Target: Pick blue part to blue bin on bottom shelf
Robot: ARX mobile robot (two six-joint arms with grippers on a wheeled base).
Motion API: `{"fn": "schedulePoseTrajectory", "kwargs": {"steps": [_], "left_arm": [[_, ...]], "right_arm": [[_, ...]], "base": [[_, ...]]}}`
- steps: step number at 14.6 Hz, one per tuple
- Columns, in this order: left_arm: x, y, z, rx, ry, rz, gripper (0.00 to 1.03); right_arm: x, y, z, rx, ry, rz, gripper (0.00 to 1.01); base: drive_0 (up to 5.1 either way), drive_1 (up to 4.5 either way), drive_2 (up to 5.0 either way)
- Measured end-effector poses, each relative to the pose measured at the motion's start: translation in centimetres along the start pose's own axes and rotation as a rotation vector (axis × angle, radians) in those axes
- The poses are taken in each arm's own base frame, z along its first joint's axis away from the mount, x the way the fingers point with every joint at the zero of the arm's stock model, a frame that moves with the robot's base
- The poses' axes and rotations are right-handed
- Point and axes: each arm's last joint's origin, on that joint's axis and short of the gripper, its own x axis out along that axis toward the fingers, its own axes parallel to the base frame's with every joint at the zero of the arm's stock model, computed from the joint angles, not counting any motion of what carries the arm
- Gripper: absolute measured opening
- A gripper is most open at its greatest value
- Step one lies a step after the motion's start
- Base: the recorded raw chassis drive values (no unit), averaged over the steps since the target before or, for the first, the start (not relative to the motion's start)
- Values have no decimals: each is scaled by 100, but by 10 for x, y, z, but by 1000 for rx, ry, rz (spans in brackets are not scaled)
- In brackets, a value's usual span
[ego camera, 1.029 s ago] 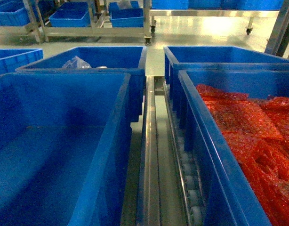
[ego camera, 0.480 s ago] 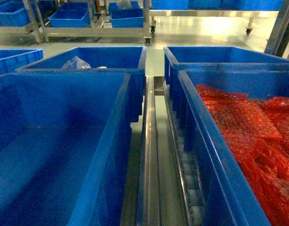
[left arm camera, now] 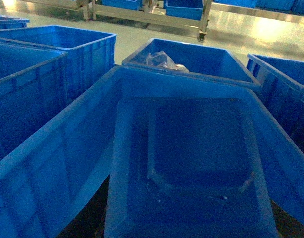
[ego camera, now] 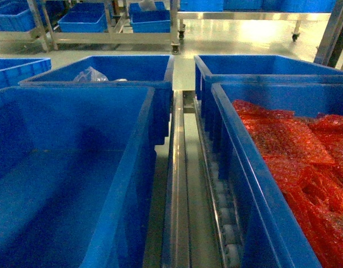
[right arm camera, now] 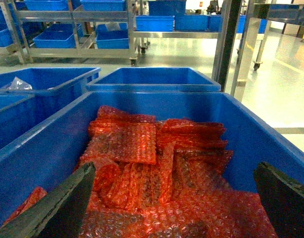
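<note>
A translucent blue part [left arm camera: 191, 163], flat with a raised rectangular panel, fills the lower middle of the left wrist view, close to the camera. My left gripper [left arm camera: 191, 220] holds it; only dark slivers of the gripper show at the part's lower corners. Under it lies a large empty blue bin [left arm camera: 68, 148], the near-left bin [ego camera: 65, 167] in the head view. This bin rests on the bottom shelf [ego camera: 180, 184], a plain steel rail. My right gripper [right arm camera: 174, 198] is open above red bubble-wrap bags [right arm camera: 142, 148]. Neither gripper shows in the head view.
A blue bin [ego camera: 255, 184] of red bubble-wrap bags stands on the right. Behind are a bin [ego camera: 121, 70] with a clear plastic bag [ego camera: 90, 74] and another blue bin [ego camera: 261, 64]. Steel racks [ego camera: 115, 36] with more bins stand across the floor. A steel upright [right arm camera: 226, 44] rises at right.
</note>
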Motion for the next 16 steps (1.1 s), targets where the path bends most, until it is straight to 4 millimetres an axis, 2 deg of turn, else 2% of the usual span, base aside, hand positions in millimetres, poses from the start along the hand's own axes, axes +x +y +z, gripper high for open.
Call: {"fn": "schedulePoseTrajectory", "kwargs": {"steps": [14,16], "left_arm": [[-1,-2,0,31,0,12,43],[16,-6,7,0,25,-58,43]], "right_arm": [[0,0,0,0,1,0,98],[0,0,0,0,1,0,98]], "base": [[0,0,0],[0,0,0]]}}
